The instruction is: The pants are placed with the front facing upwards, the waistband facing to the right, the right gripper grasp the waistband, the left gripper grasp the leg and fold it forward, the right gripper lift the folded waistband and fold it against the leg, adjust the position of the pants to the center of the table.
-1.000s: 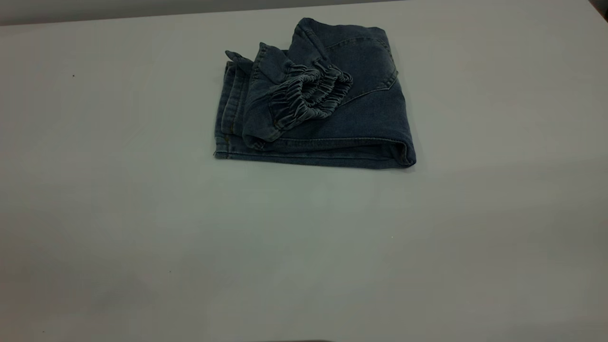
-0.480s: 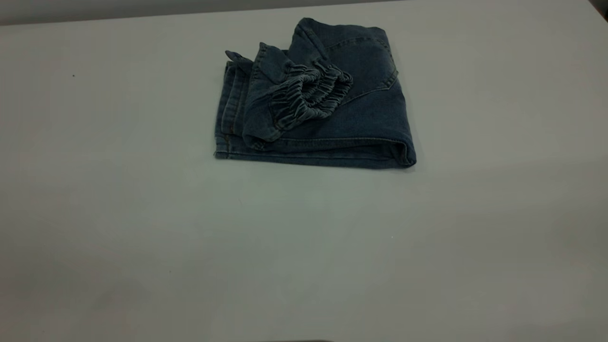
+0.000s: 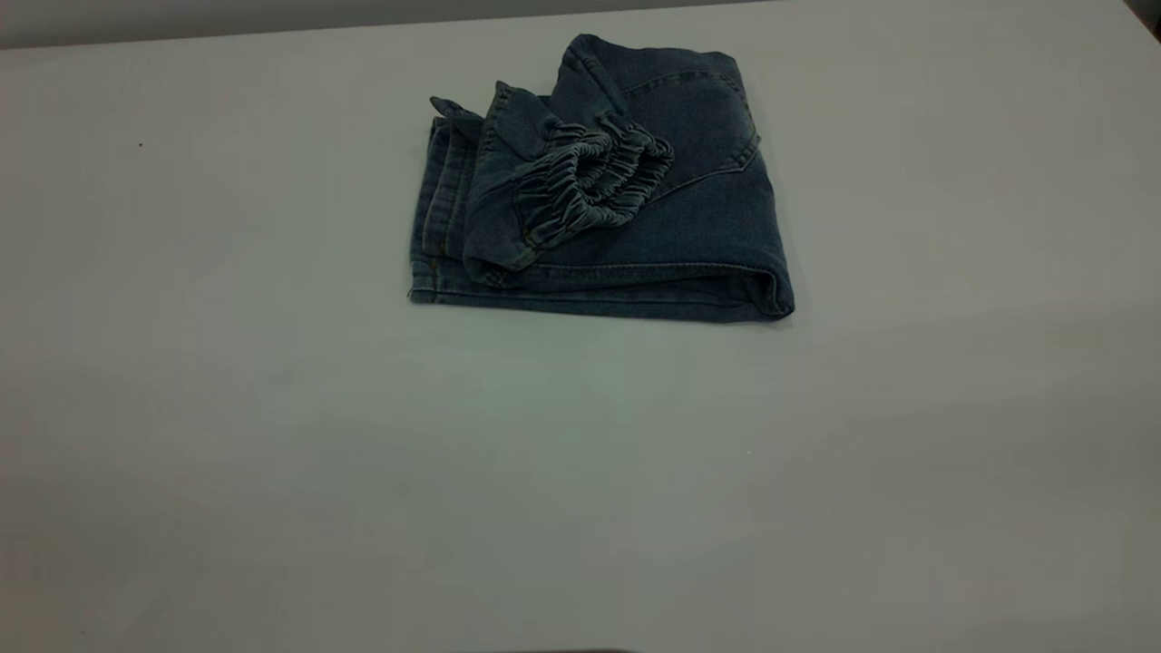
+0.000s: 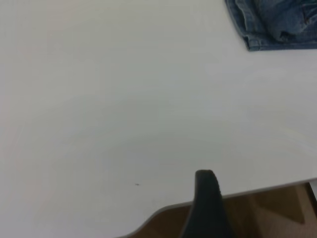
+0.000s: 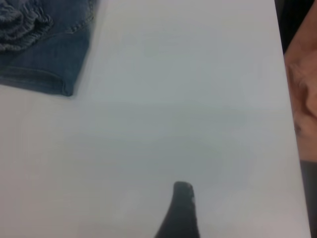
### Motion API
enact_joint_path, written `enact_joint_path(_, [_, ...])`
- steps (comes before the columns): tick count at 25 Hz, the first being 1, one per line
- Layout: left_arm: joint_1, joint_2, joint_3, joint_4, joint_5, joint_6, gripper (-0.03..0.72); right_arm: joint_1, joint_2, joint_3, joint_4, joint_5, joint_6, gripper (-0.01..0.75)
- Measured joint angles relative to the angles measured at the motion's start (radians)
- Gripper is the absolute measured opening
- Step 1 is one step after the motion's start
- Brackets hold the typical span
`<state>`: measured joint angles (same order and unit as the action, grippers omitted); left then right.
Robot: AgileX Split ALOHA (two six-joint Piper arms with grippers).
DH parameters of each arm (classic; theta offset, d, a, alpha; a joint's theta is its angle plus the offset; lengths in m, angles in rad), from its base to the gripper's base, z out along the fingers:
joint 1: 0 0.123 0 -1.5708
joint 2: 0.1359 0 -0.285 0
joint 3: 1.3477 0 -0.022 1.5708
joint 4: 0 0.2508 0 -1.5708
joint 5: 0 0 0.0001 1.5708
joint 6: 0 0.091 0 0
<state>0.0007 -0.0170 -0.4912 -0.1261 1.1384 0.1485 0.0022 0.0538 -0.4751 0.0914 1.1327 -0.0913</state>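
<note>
Pants point(image 3: 626, 227): folded denim rectangle, ruched waistband point(image 3: 590, 181) atop.

The big white table point(image 5: 188, 99) fills most of the view. A folded corner of the blue pants point(image 5: 47, 54) lies on it, with the bumpy waistband point(image 5: 20, 25) on top. One dark finger of the right gripper point(image 5: 181, 210) pokes in, well apart from the pants.

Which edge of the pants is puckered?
The waistband, bunched in small folds on top of the folded pants; the hems at left are flat and stitched.
</note>
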Motion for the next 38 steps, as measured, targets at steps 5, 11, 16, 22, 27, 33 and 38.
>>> enact_joint_path(5, [0.0, 0.0, 0.0, -0.002, 0.001, 0.0, 0.482, -0.003, -0.061, 0.0, 0.0, 0.0, 0.0, 0.566])
enact_joint_path(11, [0.0, 0.0, 0.0, -0.002, 0.002, 0.0, 0.482, -0.031, -0.063, 0.0, 0.0, 0.0, 0.0, 0.566])
enact_joint_path(16, [0.0, 0.0, 0.0, -0.002, 0.002, 0.0, 0.482, -0.033, -0.063, 0.0, 0.0, 0.0, -0.001, 0.566])
enact_joint_path(22, [0.0, 0.0, 0.0, -0.002, 0.002, 0.0, 0.482, -0.033, -0.063, 0.0, 0.0, 0.0, -0.001, 0.566])
enact_joint_path(27, [0.0, 0.0, 0.0, -0.002, 0.002, 0.0, 0.482, -0.034, -0.063, 0.0, -0.001, 0.0, -0.001, 0.566])
enact_joint_path(33, [0.0, 0.0, 0.0, -0.002, 0.002, 0.0, 0.482, -0.034, -0.063, 0.0, -0.04, 0.0, 0.067, 0.566])
enact_joint_path(38, [0.0, 0.0, 0.0, -0.002, 0.002, 0.0, 0.482, -0.034, -0.063, 0.0, -0.066, 0.0, 0.112, 0.566])
